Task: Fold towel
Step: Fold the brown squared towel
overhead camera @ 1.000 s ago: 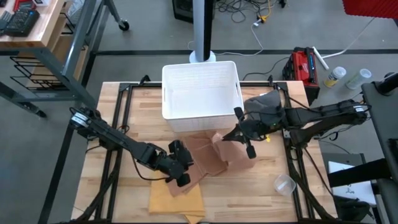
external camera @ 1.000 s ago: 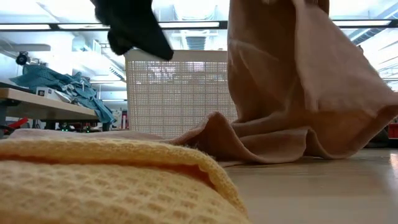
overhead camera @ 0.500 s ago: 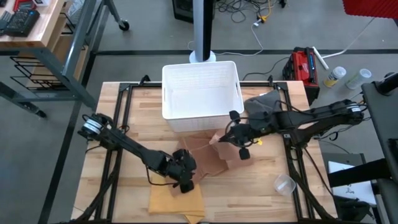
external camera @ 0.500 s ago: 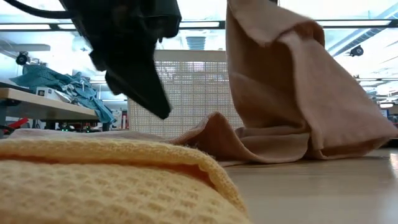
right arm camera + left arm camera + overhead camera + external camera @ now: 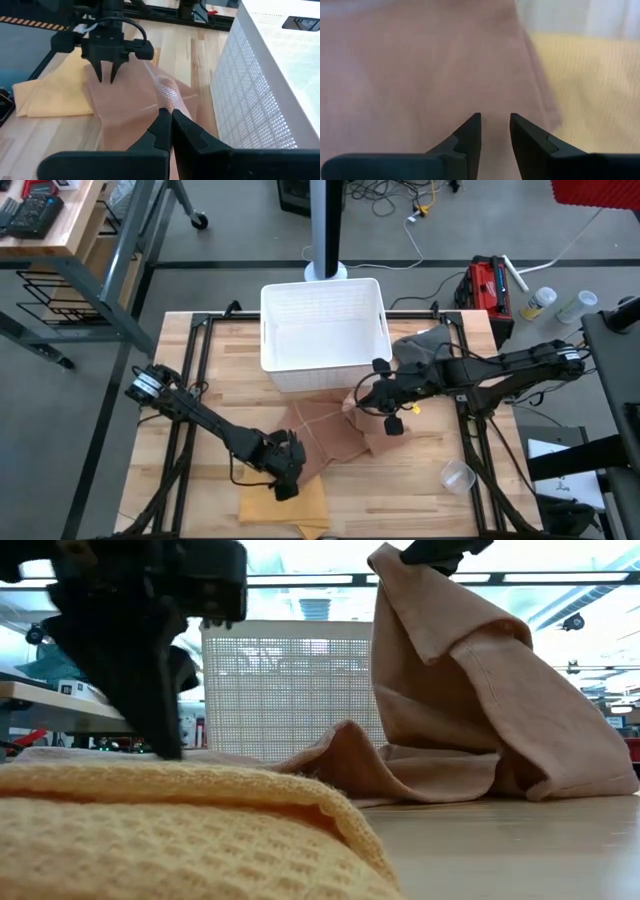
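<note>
Pinching a raised corner of the soft pinkish-brown cloth towel (image 5: 330, 435), the right gripper (image 5: 384, 402) holds it near the white perforated plastic basket (image 5: 324, 330). The rest lies on the wooden bench (image 5: 420, 480), stretching toward the left gripper (image 5: 283, 477), whose fingers, slightly parted and empty, hover over the far edge beside a yellow waffle-weave cloth (image 5: 285, 505).

Bright overhead ceiling glare, blurred foreground yellow cloth (image 5: 170, 830), soft shadows.

white basket (image 5: 325, 330), plastic cup (image 5: 456, 476) (clear), red toolbox (image 5: 487, 286)

The yellow cloth (image 5: 285, 502) runs off the high view's lower edge. The left gripper (image 5: 150, 730) hides part of the basket (image 5: 290, 690); the left wrist view is blurred.
</note>
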Motion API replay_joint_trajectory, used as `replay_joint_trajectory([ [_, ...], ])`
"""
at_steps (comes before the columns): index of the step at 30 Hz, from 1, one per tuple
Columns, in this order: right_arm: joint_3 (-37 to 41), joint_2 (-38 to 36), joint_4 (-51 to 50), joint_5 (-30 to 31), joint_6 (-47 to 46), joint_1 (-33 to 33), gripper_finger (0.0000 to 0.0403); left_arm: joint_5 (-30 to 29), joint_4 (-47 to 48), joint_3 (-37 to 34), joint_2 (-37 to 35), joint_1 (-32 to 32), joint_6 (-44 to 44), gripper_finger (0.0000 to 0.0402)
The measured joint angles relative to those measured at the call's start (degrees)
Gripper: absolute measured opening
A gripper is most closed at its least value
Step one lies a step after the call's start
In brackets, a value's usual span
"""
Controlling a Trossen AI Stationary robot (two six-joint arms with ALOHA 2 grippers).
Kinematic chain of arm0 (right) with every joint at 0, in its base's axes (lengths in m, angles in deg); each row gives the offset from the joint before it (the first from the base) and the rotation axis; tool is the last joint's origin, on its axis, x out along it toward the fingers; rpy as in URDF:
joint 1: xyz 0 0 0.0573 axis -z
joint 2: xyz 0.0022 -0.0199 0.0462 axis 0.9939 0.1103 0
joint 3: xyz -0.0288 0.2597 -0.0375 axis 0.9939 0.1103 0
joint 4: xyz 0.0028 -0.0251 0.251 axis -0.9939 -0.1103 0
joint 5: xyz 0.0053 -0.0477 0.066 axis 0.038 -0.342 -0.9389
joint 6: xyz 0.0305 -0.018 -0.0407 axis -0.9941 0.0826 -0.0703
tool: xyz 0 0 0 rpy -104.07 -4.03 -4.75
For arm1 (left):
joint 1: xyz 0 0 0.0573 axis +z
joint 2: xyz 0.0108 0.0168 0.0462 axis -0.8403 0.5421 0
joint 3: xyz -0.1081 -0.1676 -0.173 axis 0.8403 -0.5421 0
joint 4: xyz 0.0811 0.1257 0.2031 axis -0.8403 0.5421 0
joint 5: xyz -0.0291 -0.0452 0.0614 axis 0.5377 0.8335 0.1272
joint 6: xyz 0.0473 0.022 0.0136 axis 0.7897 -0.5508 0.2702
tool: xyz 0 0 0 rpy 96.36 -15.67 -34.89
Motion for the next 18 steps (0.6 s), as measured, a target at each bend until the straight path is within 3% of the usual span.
replay_joint_trajectory([
  [5,0.0,0.0,-3.0,0.0,-1.2,0.0,0.0000,2.8,-0.5,-0.8,1.7,-1.1,0.7,0.0102],
  [7,0.0,0.0,-3.8,0.0,-1.5,0.0,0.0000,1.8,-0.7,-1.0,3.0,-1.5,2.4,0.0082],
  [9,0.1,0.0,-5.3,0.0,-1.4,0.0,0.0000,0.0,-0.9,-1.0,3.3,-2.2,4.9,0.0036],
  [11,0.1,0.0,-8.0,-0.1,-0.1,-0.1,0.0000,-2.9,-0.9,-0.6,3.3,-3.1,6.5,0.0012],
  [18,0.1,1.1,-17.8,-0.4,1.0,-0.2,0.0010,-19.8,-0.3,-0.1,-2.9,-5.8,6.1,0.0001],
])
